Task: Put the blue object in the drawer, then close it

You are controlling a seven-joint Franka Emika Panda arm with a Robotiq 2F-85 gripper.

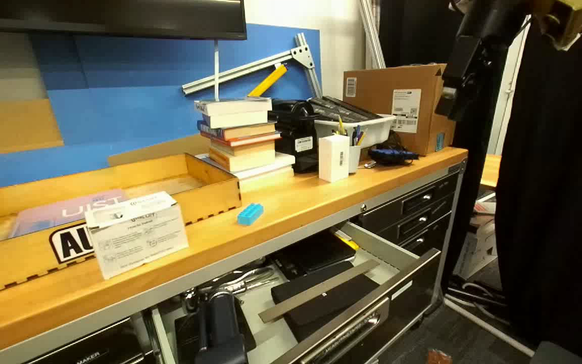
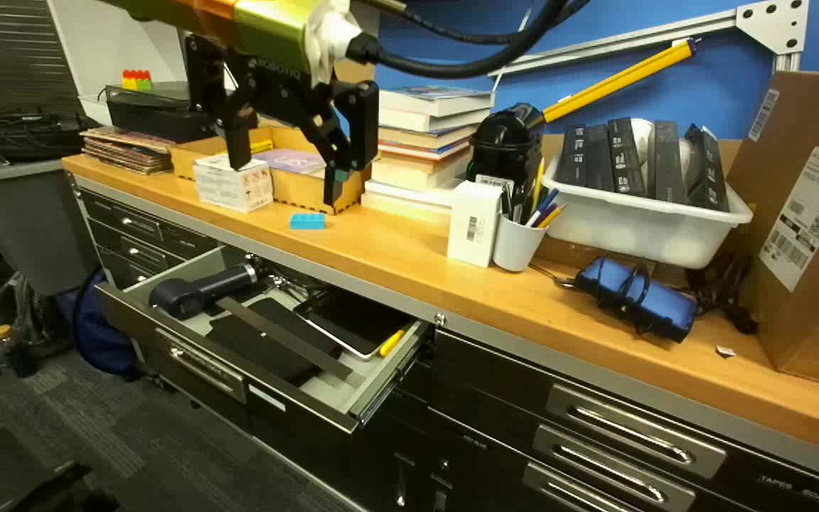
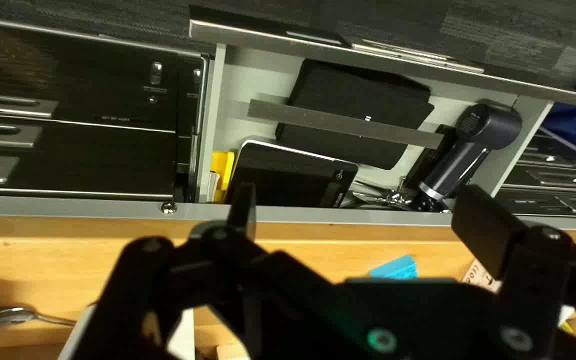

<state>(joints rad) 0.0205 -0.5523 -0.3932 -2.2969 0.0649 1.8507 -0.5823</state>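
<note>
The blue object, a small light-blue chunky block, lies on the wooden worktop near its front edge in both exterior views (image 1: 250,214) (image 2: 308,221); it is partly hidden behind the gripper body in the wrist view (image 3: 395,268). The drawer stands pulled open below the worktop, in both exterior views (image 1: 397,281) (image 2: 203,370) and in the wrist view (image 3: 268,42). My black gripper (image 2: 286,174) is open and empty, above the worktop near the blue object. Its fingers are wide apart in the wrist view (image 3: 363,217). It shows dark at the upper right in an exterior view (image 1: 452,101).
The drawer holds a metal strip (image 2: 288,338), flat black items and a dark cylindrical tool (image 2: 203,288). A white printed box (image 1: 137,235), a shallow wooden tray (image 1: 215,182), stacked books (image 1: 240,162) and a white carton (image 2: 475,224) stand on the worktop around the block.
</note>
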